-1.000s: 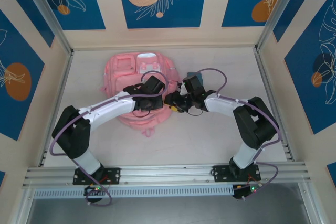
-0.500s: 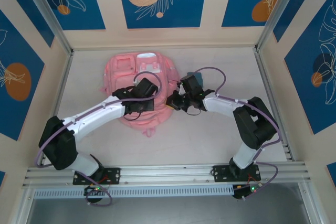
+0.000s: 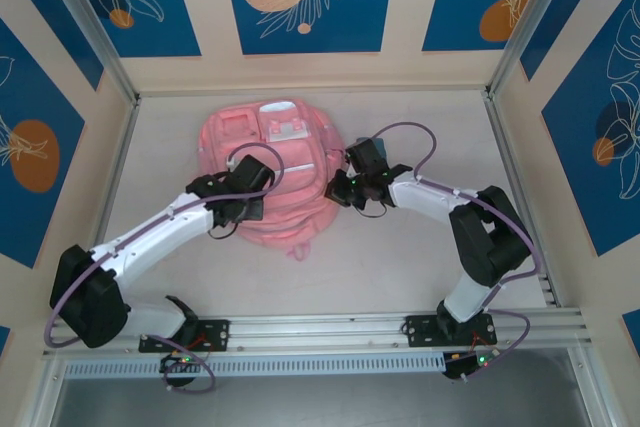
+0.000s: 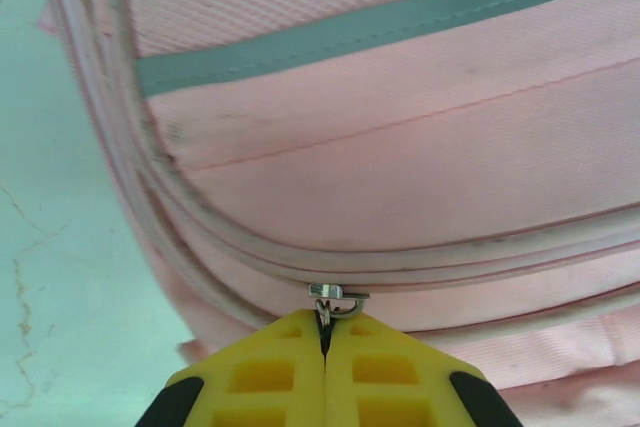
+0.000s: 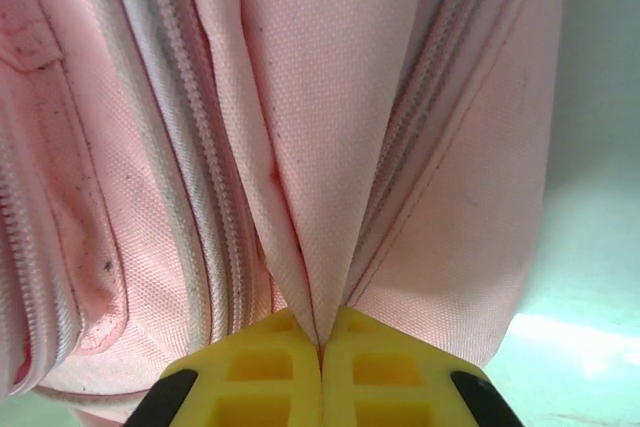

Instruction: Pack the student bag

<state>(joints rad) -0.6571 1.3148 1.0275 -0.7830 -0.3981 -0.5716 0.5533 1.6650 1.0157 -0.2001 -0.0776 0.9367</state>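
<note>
Left pincer [image 4: 322, 325] tight on student bag [image 4: 400, 177] zip pull [image 4: 337, 294], right pincer [image 5: 320, 335] tight on fabric fold [image 5: 320, 147]

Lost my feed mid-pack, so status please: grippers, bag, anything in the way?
Left gripper, jaws shut on zip pull. Right gripper, jaws shut on a fold of the student bag. No obstruction seen.

A pale, faintly cracked table [image 3: 410, 267] lies under the right gripper [image 3: 337, 191], and beyond it and on both sides stand beige walls [image 3: 400, 69] carrying blue panels [image 3: 330, 7] with orange circles and white leaves.
</note>
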